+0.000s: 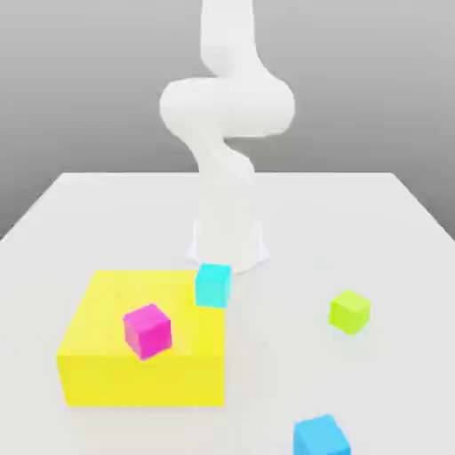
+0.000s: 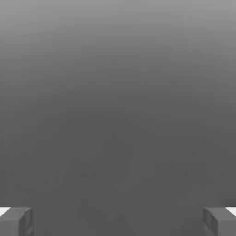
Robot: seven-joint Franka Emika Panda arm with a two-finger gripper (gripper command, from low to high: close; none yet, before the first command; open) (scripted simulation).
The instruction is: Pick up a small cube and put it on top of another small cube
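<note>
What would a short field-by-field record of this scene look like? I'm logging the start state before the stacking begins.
surface: white table
arm: white arm, upright at the table's far side
gripper: gripper, open, nothing between its fingers
cube to pick: lime-green cube, on the table, exterior view's right
stack target: turquoise cube, at the yellow block's far right corner
big block: yellow block
on the block: magenta cube
near edge: sky-blue cube
progress: nothing stacked yet
</note>
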